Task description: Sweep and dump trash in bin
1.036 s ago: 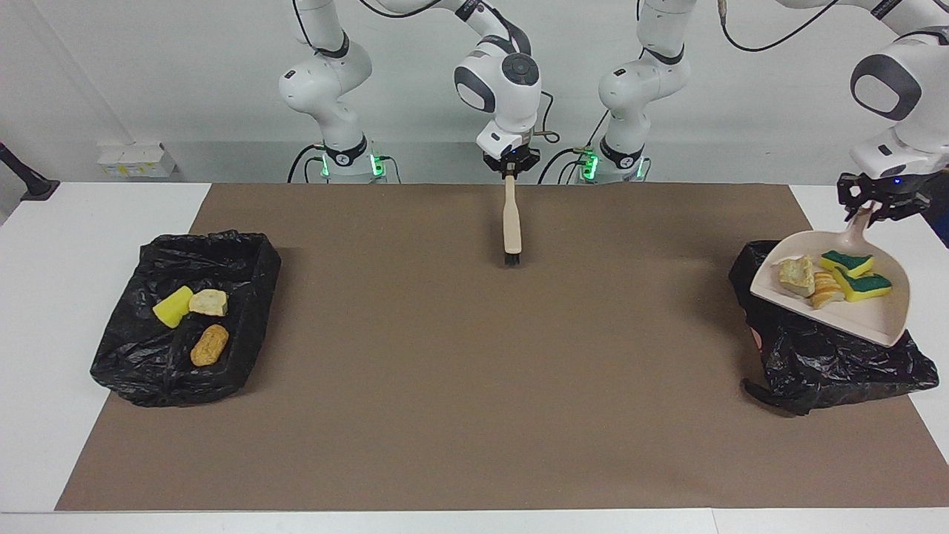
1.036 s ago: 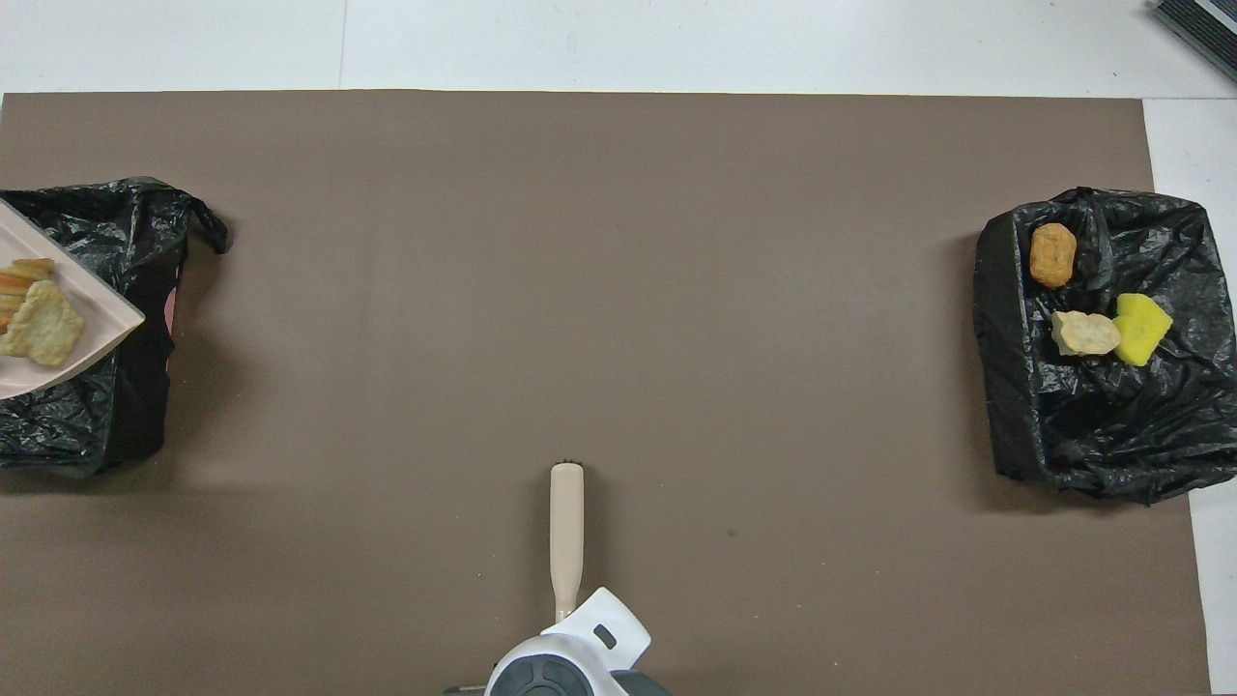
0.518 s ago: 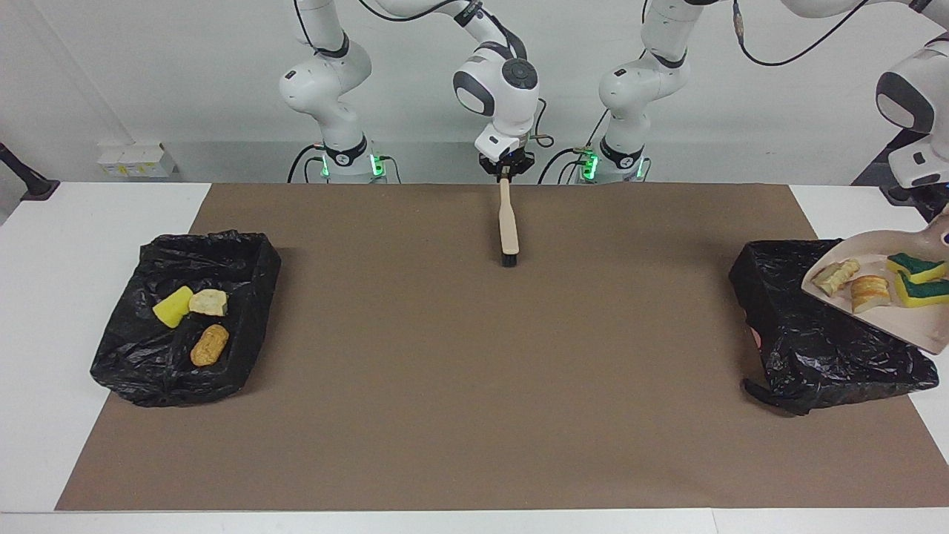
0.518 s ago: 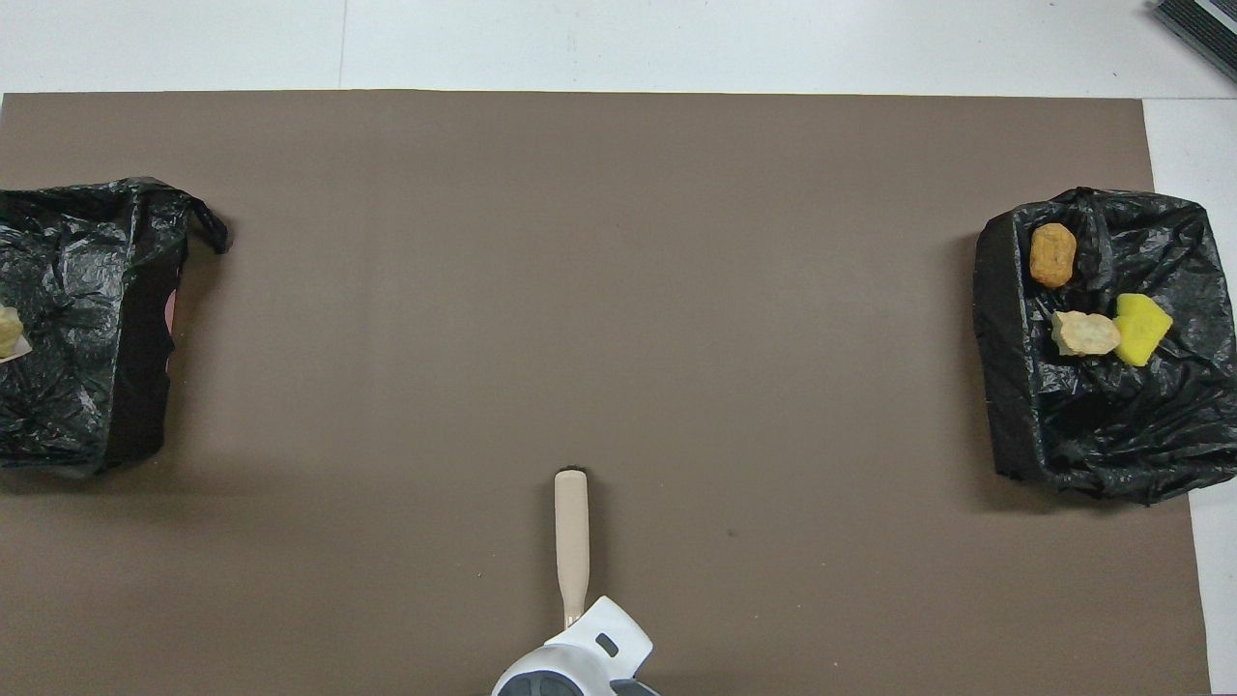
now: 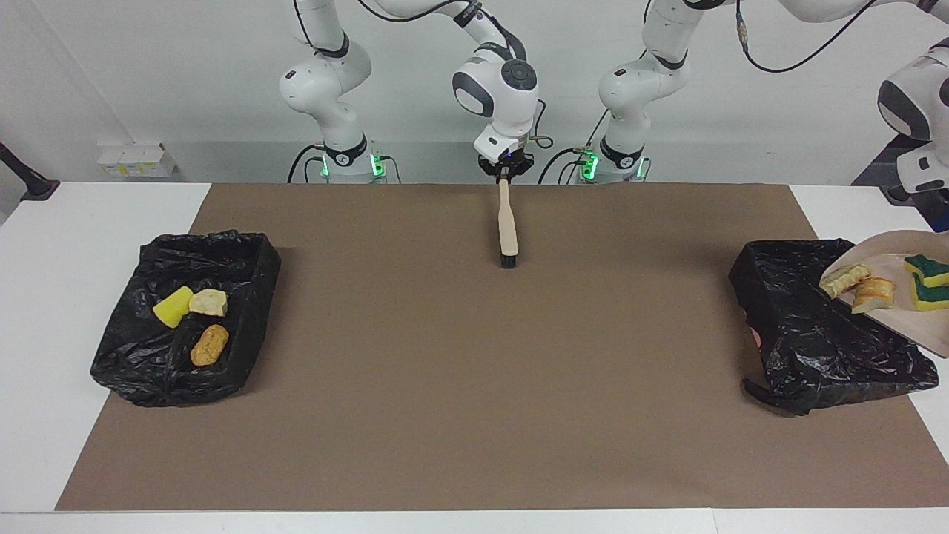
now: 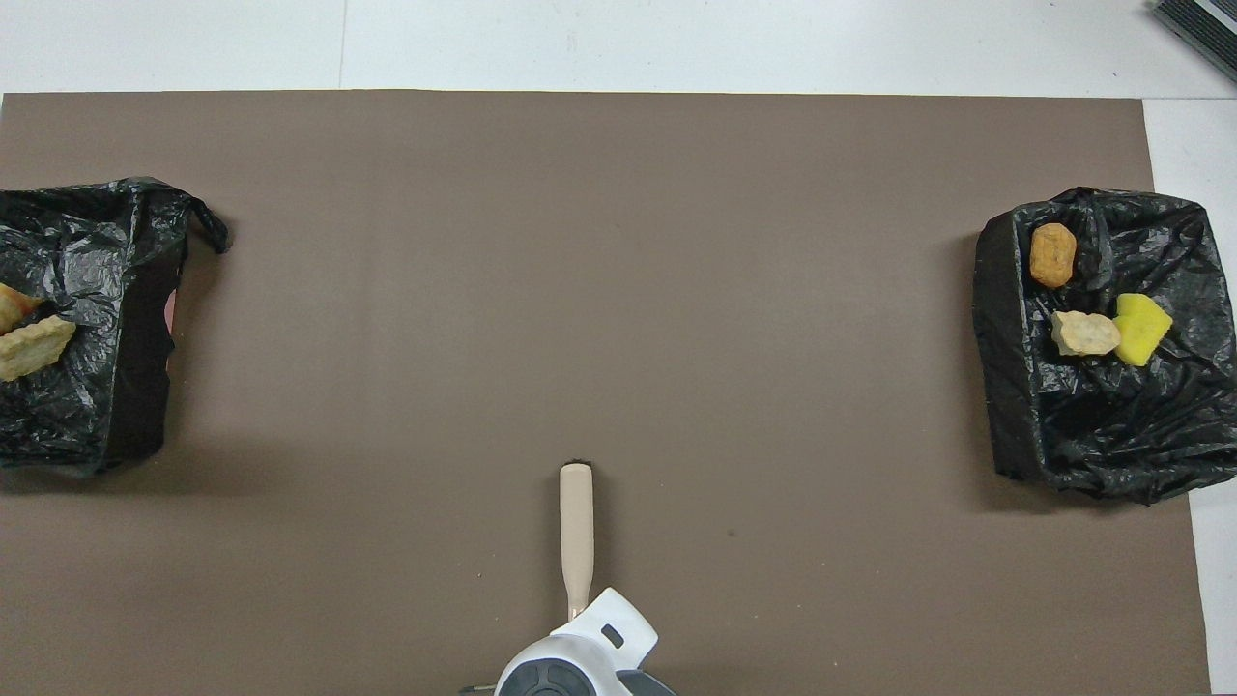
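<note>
While beige plastic dustpan (image 5: 912, 322) tips trash (image 5: 845, 279) over black-bagged bin (image 5: 793, 319), dump's underway; nxt: tilt steeper; right end effector (image 5: 505, 169) grips beige brush (image 5: 508, 230); left end effector unseen, can't tell.

- Surface (image 5: 44, 311): white, under a plain brown mat (image 5: 474, 371).
- Two bin bags (image 5: 133, 356) (image 5: 808, 348): glossy black, crinkled.
- Brush (image 5: 508, 226): beige handle, black bristles.
- Dustpan (image 5: 901, 319): pale beige.
- Trash in the bag at the right arm's end: one yellow sponge piece (image 5: 172, 306), one pale tan bread chunk (image 5: 208, 302), one golden-brown piece (image 5: 210, 345).
- Trash on the dustpan: two tan bread slices (image 5: 860, 285), two yellow sponges with green backs (image 5: 927, 282).
- Arms: white with grey joints.
</note>
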Motion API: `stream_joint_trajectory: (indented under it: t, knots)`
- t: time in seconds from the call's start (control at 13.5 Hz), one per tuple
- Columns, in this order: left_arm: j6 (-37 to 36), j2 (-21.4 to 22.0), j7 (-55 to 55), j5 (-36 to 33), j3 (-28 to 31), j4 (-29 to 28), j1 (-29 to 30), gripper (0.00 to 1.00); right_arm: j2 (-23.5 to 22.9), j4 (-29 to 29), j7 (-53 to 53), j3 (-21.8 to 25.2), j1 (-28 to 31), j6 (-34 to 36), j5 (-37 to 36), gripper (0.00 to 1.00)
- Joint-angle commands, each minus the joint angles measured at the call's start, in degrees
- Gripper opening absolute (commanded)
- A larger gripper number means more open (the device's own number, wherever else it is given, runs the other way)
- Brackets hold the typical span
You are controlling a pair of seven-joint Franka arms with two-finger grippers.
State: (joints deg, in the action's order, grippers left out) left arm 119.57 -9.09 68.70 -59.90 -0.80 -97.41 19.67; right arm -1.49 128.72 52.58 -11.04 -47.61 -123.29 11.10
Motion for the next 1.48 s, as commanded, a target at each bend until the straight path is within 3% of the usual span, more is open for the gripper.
stream_joint_trajectory:
  t: [0.0, 0.3, 0.59, 0.67, 0.81, 0.96, 1.18, 1.41]
  knots:
    - [-1.01, -0.75, 0.12, -8.0, 0.72, 1.87, -3.05, 0.0, -1.5, -2.16, -0.73, -0.21, 0.68, -0.64, -0.82, 0.6]
    - [-5.91, -3.29, -1.11, -12.87, 0.72, 6.87, -7.09, 0.0, 0.77, -4.52, -1.16, -0.12, 4.97, 2.42, -0.82, 0.61]
    - [-6.9, -3.3, -4.18, -15.07, 0.72, 6.97, -9.29, 0.0, 6.57, -6.99, -4.49, 0.93, 14.71, 8.04, -0.65, 0.62]
    - [-7.07, -3.3, -4.45, -15.42, 0.72, 6.97, -9.38, 0.0, 7.19, -8.82, -6.77, 1.11, 17.35, 11.8, -0.65, 0.66]
    - [-9.26, -3.39, -4.54, -15.42, 0.72, 7.14, -9.73, 0.0, 7.37, -13.91, -11.6, 1.11, 23.15, 18.75, -1.08, 1.0]
    - [-9.62, -3.21, -3.67, -14.38, 0.37, 9.24, -10.17, 0.0, 7.37, -18.66, -14.95, 1.99, 28.77, 24.73, -1.09, 1.0]
    - [-12.5, -2.42, -0.52, -0.98, 0.02, 11.0, -10.35, 0.0, 7.29, -25.17, -25.64, 2.08, 38.09, 28.71, -3.88, 1.0]
    - [-19.54, -2.25, -0.23, 13.54, -0.78, 15.66, -11.14, 0.0, 7.02, -29.66, -32.19, 2.08, 41.8, 29.77, -12.05, 1.0]
